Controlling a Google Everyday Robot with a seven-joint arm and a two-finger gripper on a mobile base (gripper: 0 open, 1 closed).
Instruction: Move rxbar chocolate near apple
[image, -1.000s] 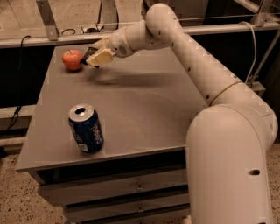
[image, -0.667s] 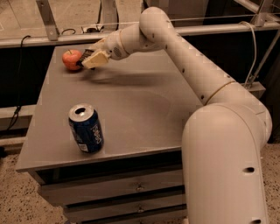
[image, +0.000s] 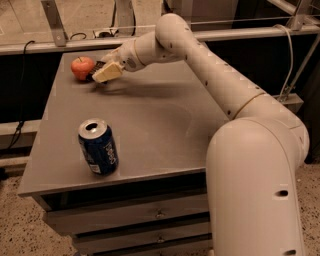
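Note:
The red-orange apple (image: 82, 67) sits at the far left corner of the grey table (image: 150, 120). My gripper (image: 106, 73) reaches across the table and is low over the surface, just right of the apple. It is opening around the rxbar chocolate (image: 97, 68), a dark flat bar whose end sticks out toward the apple and almost touches it. Most of the bar is hidden by the cream fingers (image: 109, 71).
A blue soda can (image: 98, 147) stands upright near the table's front left edge. My large white arm (image: 250, 150) fills the right side of the view. Drawers sit below the tabletop, and a metal railing runs behind the table.
My gripper with the bar has moved slightly left and down, closer to the apple and the tabletop. The apple and the can have not moved.

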